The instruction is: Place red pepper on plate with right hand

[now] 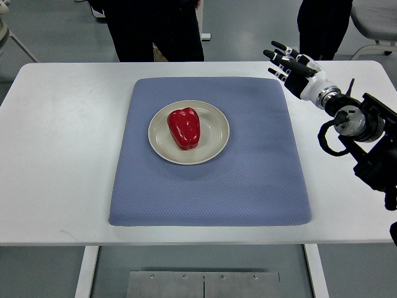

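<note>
A red pepper point(184, 128) lies on a cream round plate point(214, 139) in the middle of a blue mat point(248, 180) on the white table. My right hand point(286, 62) is raised over the far right corner of the mat, well to the right of the plate, with its fingers spread and holding nothing. Its arm point(360, 124) comes in from the right edge. The left arm is out of view.
The white table point(56, 155) extends left and right of the mat. Two people in dark clothes stand behind the far edge, one point(155, 28) behind the middle and one point(322, 25) at the right. A chair point(375, 18) shows at the top right.
</note>
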Tool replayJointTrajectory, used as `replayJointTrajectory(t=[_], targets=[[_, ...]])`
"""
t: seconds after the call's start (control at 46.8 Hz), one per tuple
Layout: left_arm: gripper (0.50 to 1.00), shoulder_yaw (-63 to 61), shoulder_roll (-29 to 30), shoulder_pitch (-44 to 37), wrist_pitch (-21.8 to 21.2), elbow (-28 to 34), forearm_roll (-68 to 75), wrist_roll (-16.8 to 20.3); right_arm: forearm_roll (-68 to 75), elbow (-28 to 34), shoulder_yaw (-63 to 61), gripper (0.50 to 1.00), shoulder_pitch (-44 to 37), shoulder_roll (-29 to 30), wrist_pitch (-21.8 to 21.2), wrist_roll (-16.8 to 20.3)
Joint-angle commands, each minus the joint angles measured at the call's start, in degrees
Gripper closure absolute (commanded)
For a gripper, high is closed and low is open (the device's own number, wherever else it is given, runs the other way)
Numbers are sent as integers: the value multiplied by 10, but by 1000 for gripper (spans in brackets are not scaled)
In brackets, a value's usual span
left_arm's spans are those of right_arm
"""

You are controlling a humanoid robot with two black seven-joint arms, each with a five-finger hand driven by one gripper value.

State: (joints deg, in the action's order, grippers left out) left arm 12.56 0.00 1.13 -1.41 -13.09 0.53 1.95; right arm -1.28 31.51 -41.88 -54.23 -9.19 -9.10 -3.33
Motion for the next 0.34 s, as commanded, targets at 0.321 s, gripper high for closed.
replayJointTrajectory(t=[0.321], targets=[[500, 0, 0, 0, 0, 0, 0, 0, 10, -46, -55, 500, 49, -18, -38, -4]])
